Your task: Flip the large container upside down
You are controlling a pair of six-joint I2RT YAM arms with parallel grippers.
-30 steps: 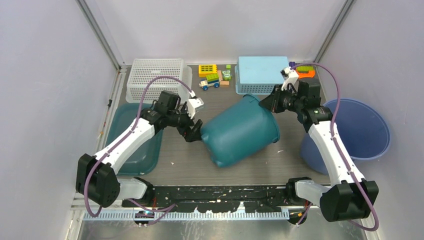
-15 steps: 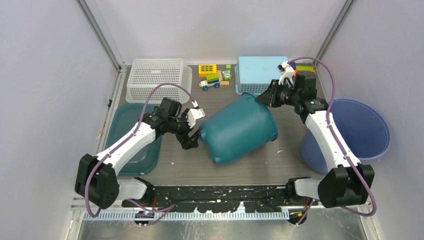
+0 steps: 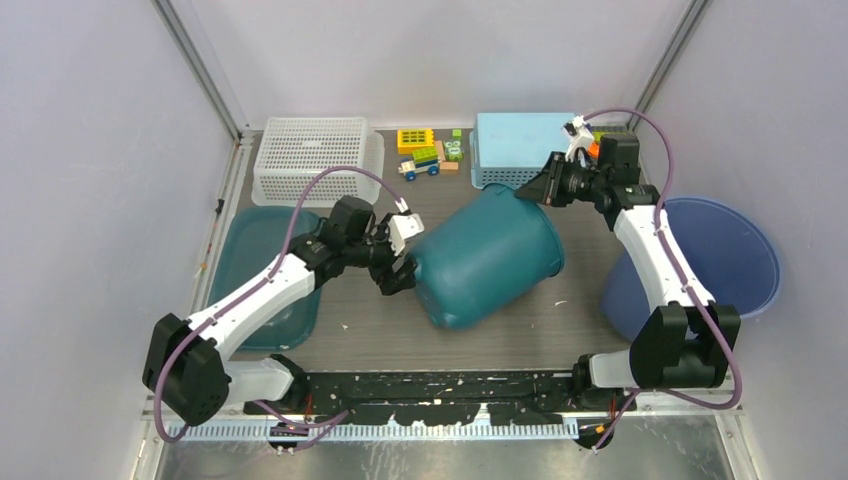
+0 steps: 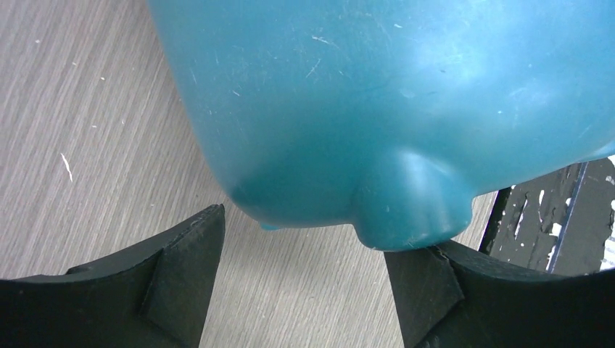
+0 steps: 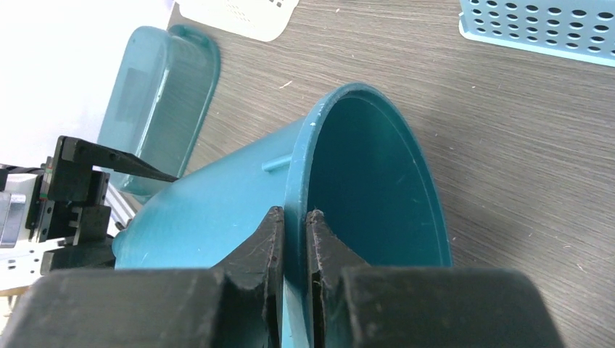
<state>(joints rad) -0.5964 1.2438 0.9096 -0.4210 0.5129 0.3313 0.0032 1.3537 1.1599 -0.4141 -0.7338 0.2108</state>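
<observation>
**Teal bucket on its side, pinched at the rim by the right claw**

The large container (image 3: 485, 262), a scuffed teal bucket, lies tilted on its side on the grey surface (image 3: 380, 335). Its mouth is turned toward the right claw and its base toward the left claw.

The right claw (image 3: 527, 192) is clamped on the rim at the top of the mouth. One of its fingers (image 5: 265, 243) is outside the wall and the other is inside.

The left claw (image 3: 398, 272) stands with its jaws wide apart at the base. In the left wrist view one finger (image 4: 428, 283) touches a rounded bump on the base's edge. The other is off the plastic, with bare surface showing between them.

Any lettering on the toy blocks (image 3: 428, 150), beyond the left claw at the back, is too small to read.

A light-blue perforated basket (image 3: 520, 140) sits just behind the right claw, so room is tight there. A blue bucket (image 3: 740, 255) stands on the outer side of the right arm. On the outer side of the left claw lies a teal tub (image 3: 250, 265), with a white mesh basket (image 3: 312, 155) beyond it.

The widest open stretch of surface lies on the near side of both claws, between the container and the black strip (image 3: 440, 385) along the near edge.
</observation>
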